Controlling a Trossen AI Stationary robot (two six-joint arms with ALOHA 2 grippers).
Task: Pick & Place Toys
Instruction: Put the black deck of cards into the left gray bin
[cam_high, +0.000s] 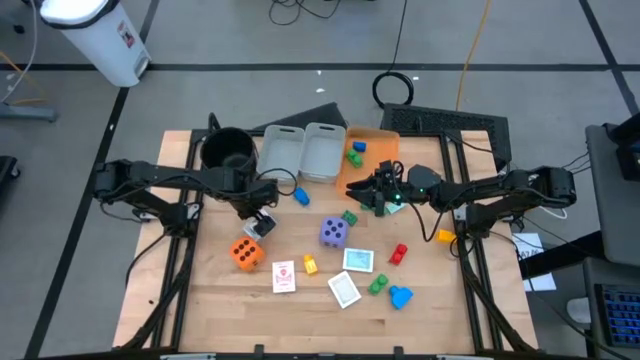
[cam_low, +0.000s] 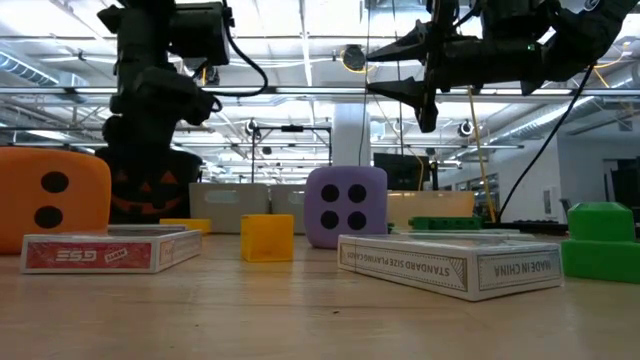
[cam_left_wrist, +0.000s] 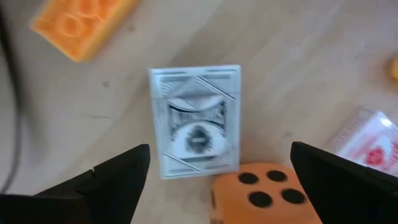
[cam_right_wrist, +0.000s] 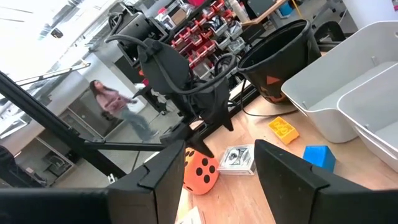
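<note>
Hovering with fingers spread, the left gripper (cam_high: 262, 226) hangs over a grey card deck (cam_left_wrist: 195, 120) lying flat beside the orange die (cam_high: 245, 253). Right gripper (cam_high: 377, 194) waits half-open, empty, near the orange bin (cam_high: 384, 143).

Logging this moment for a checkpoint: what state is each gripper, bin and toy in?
left gripper: fingers open, above a grey card deck, holding nothing
right gripper: empty, raised beside the orange bin
orange bin: holds green and blue blocks
grey bins: empty
orange die: on table
purple die: on table, four dots facing the low camera
</note>
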